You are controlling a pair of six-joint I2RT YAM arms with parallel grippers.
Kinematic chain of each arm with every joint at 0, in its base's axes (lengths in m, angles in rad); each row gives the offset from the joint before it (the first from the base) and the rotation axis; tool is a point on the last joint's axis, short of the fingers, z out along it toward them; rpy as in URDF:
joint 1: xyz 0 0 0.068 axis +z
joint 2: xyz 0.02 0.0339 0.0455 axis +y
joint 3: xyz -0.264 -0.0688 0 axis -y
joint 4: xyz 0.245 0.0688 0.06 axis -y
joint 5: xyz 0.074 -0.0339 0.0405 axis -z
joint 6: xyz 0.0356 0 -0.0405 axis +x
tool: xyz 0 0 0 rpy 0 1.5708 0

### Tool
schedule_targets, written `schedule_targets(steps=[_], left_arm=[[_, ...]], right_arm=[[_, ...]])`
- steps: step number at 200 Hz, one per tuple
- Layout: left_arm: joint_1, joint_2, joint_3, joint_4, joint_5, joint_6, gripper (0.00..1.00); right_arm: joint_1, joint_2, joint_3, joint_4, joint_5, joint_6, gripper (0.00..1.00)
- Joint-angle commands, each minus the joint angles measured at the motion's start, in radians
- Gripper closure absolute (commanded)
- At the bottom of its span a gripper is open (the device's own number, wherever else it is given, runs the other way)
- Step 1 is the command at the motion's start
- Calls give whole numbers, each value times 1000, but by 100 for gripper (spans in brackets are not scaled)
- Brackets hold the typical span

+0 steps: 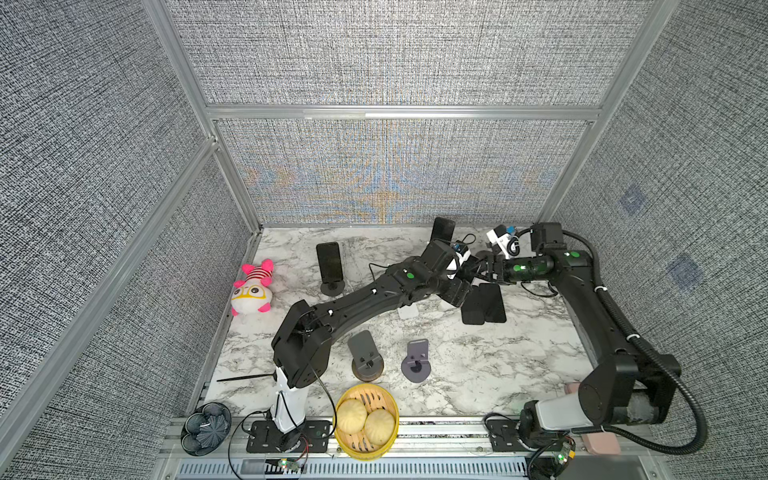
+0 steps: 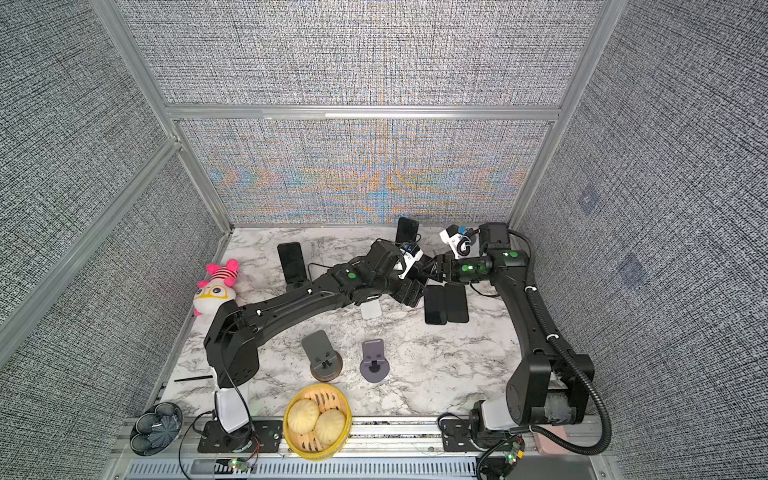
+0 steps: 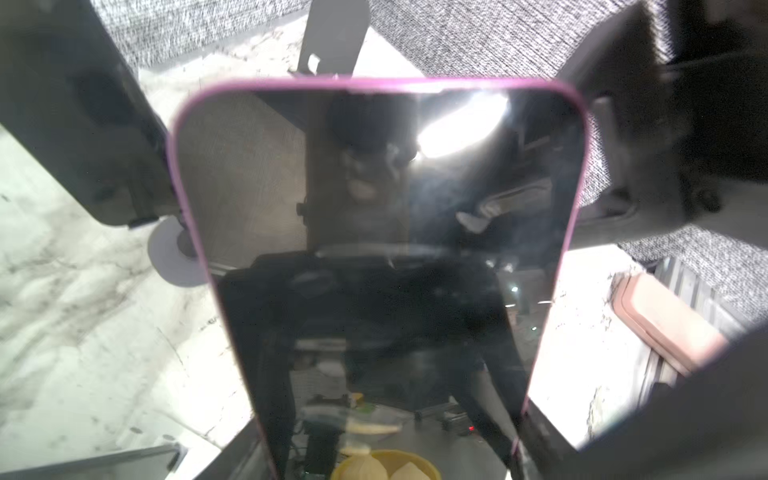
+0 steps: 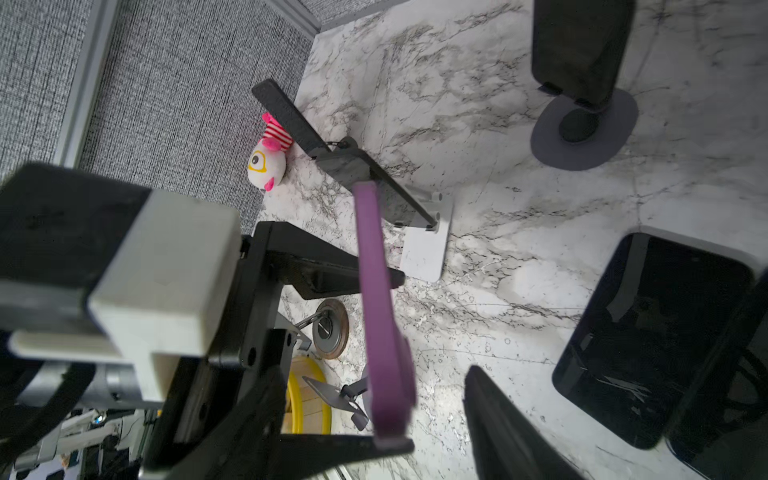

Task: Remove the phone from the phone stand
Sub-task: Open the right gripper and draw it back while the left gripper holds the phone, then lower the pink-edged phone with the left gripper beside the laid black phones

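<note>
While the left gripper (image 3: 392,449) pinches a purple-cased phone (image 3: 374,249) by its two long side edges near one end, the right gripper (image 3: 374,166) stands wide. Its fingers (image 3: 95,137) are spread off to one long side of the phone; whether they touch cannot be told.

The phone is held in the air over the marble table (image 1: 498,365), toward the back right, and rests on no stand. Two dark phones (image 1: 484,303) lie flat side by side on the table near it. In both top views the grippers meet there and mostly hide the phone.

Seen edge-on from the right wrist, the phone is a thin, straight purple slab. Its dark glass face mirrors the rig and a bright lamp.

It looks stiff, slim and fairly light. The glossy front would likely be slippery and could crack if dropped. The case rim looks matte and probably offers better purchase, so the safest hold seems to be across the long edges on the case, with contact kept off the glass.
</note>
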Motion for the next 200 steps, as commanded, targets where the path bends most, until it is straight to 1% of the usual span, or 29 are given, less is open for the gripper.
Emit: schedule_targets(steps=[1, 12, 26, 46, 64, 80, 88, 115, 153, 200], left_arm=[[-8, 26, 60, -54, -131, -119, 100], [-16, 81, 133, -173, -248, -184, 100], [-32, 150, 259, -320, -336, -248, 100], [-49, 249, 421, -470, -374, -335, 100], [-64, 329, 550, -592, -410, -426, 100], [-81, 381, 617, -659, -448, -496, 100], [-87, 400, 633, -671, -455, -519, 100], [-90, 456, 670, -679, -448, -577, 100], [-88, 521, 721, -664, -436, -559, 100], [-86, 562, 723, -601, -415, -542, 100]], right_arm=[[-48, -46, -35, 11, 193, 73, 22], [-76, -90, -78, 50, 264, 108, 22], [-107, -162, -164, 164, 270, 175, 22], [-122, -235, -266, 299, 297, 248, 22], [-131, -266, -305, 322, 340, 261, 22], [-145, -282, -321, 339, 356, 268, 22], [-152, -287, -357, 349, 354, 272, 22], [-175, -296, -375, 350, 353, 283, 22], [-207, -323, -415, 369, 361, 296, 22], [-228, -333, -426, 357, 360, 276, 22]])
